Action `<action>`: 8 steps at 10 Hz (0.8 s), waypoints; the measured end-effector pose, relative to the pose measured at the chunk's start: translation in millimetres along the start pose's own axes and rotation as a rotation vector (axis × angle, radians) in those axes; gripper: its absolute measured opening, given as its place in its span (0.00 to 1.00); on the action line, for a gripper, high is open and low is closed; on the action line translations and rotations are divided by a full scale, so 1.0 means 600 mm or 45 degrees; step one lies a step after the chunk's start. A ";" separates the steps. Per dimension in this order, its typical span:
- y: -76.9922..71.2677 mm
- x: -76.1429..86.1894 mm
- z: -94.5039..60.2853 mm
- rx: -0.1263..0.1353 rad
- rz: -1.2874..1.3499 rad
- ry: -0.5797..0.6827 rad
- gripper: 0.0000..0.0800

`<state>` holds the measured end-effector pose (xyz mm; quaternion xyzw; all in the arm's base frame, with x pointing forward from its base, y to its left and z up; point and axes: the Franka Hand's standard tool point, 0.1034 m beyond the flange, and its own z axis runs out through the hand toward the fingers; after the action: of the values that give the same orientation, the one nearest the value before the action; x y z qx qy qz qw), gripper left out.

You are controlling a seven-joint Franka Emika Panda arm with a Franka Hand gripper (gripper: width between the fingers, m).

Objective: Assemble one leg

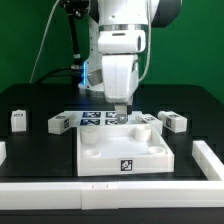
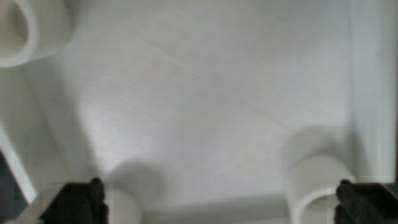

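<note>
A green backdrop stands behind the black table (evenly lit), white rails edging its front.

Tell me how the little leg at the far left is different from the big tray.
The leg is tiny; the tray is far bigger. The leg is a plain block; the tray has raised walls. Both are white with black-and-white tags.

Robotics lab, green backdrop, black tabletop
</note>
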<state>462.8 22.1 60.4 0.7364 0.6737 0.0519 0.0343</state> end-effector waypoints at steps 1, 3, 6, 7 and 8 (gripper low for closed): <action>-0.018 0.006 0.008 0.021 -0.089 -0.010 0.81; -0.037 0.004 0.022 0.054 -0.098 -0.020 0.81; -0.035 0.003 0.022 0.052 -0.097 -0.020 0.81; -0.039 0.002 0.026 0.057 -0.101 -0.018 0.81; -0.067 -0.006 0.048 0.086 -0.105 -0.010 0.81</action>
<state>426.3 22.4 27.0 0.7088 0.7048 0.0248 0.0144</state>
